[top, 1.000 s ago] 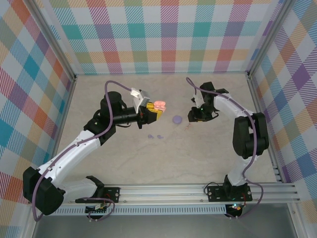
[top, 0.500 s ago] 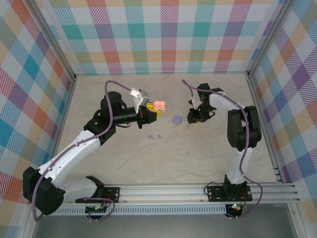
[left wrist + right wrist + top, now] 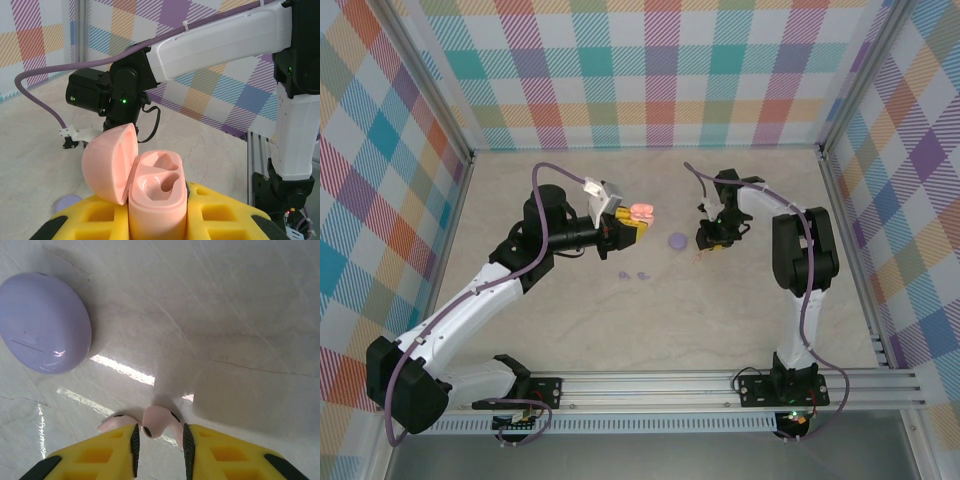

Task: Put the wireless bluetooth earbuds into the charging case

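Two tools hang over the bench [image 3: 225,315]. The left tool [image 3: 157,220] is closed on a pink case [image 3: 150,185], which stands upright between its yellow fingers [image 3: 95,220]. The lid is swung open to one side and the two-lobed inside faces up.

The right tool [image 3: 160,439] sits low at the bench with its jaws narrow about a pink bud [image 3: 156,422]; whether the pads pinch it I cannot tell. A second pink bud [image 3: 116,422] lies just outside one finger, close against the first.

Ahead of this tool, between it and the left tool, the purple case [image 3: 44,322] lies closed on the bench, apart from both. Nearer the arm bases than the left tool, one lilac bud [image 3: 623,274] and a second lilac bud [image 3: 643,272] lie side by side on the bench, outside the purple case.
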You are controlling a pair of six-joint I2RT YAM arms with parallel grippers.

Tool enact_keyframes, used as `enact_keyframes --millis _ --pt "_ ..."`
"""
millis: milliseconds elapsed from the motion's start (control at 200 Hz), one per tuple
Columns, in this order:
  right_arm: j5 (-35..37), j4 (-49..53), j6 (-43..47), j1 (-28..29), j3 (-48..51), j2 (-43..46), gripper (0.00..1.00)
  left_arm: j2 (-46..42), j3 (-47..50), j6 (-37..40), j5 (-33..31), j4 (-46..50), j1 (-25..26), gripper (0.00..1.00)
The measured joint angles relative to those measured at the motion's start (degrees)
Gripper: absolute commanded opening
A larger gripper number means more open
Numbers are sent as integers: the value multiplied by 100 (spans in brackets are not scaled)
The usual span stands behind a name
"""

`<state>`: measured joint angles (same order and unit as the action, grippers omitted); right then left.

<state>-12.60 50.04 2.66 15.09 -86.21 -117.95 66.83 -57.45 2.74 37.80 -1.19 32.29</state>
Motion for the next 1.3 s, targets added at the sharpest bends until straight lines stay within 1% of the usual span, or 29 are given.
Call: enact_keyframes --millis 500,850,960,1110,1300 --pt "289 24 -50 35 -144 -116 30 -15 13 4 -61 98 2 7" --pt "839 20 -258 55 -162 -42 30 -22 26 4 -105 109 22 7" --pt "848 20 -282 52 -151 125 32 -22 26 4 -105 111 22 7" --pt "807 20 -269 55 -151 374 36 -22 26 4 -105 114 22 7" --pt "763 205 59 55 -151 367 42 -22 26 4 -103 120 22 7"
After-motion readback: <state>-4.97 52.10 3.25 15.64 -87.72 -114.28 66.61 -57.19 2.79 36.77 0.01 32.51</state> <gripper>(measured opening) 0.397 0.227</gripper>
